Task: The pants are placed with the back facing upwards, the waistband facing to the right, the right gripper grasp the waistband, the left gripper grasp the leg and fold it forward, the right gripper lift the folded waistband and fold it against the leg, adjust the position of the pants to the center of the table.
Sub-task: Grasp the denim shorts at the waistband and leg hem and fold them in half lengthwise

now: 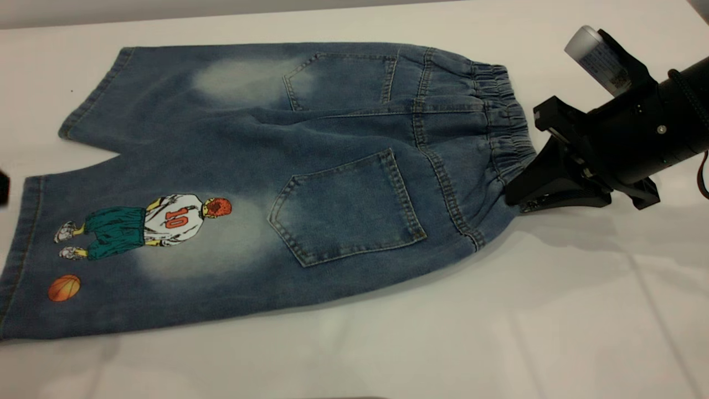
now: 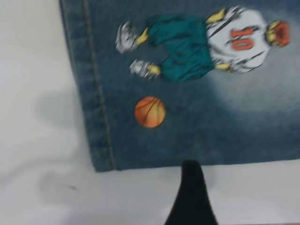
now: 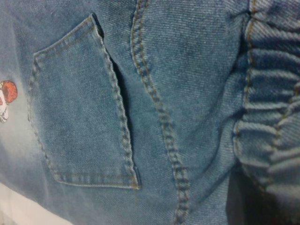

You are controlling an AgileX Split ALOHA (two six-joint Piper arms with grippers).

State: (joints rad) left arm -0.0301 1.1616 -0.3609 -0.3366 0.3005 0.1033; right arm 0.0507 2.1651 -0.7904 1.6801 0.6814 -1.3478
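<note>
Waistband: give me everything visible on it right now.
The waistband is a gathered, ruffled elastic band of dark blue denim with tan stitching, along the right end of the pants, which lie flat, back pockets up, on the white table. It puckers in tight folds running left to right. The right gripper is at its near corner, jaws closed on the fabric there. Nothing else touches it.

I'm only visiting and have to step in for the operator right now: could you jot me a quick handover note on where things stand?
Right gripper: at the waistband, at the near corner; grip not confirmable.
Left gripper: one finger shows just off the printed leg near its hem; not gripping.
Pants: flat on the table, back pockets up, waistband to the right.
Done: layout, right approach.
Left: grasp the leg, fold forward, fold waistband onto leg, centre the pants.
</note>
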